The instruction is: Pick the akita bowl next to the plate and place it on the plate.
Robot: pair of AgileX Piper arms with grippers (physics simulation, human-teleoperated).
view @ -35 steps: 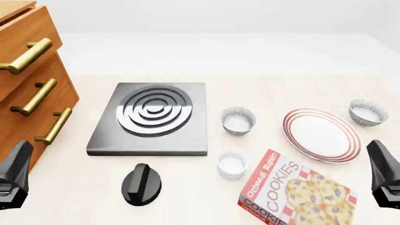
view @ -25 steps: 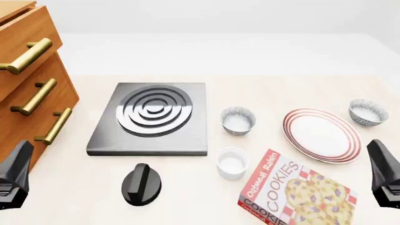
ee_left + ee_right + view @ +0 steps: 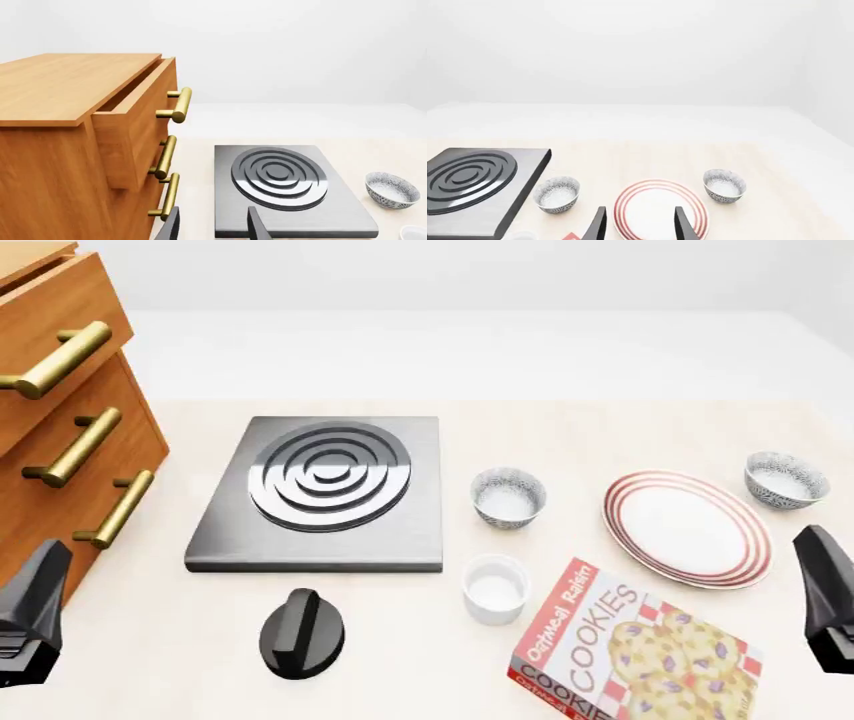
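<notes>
The plate, white with red rim stripes, lies on the table's right side and shows again as the plate. A speckled akita bowl stands right beside its far right rim, also seen as the akita bowl. A look-alike bowl stands further off to the plate's left, near the stove. My right gripper is open and empty, low at the table's near right corner, well short of the plate. My left gripper is open and empty at the near left.
A wooden drawer cabinet with brass handles stands at the left. A black stove plate lies mid-table, with a black knob in front of it. A plain white cup and a cookie box sit near the front.
</notes>
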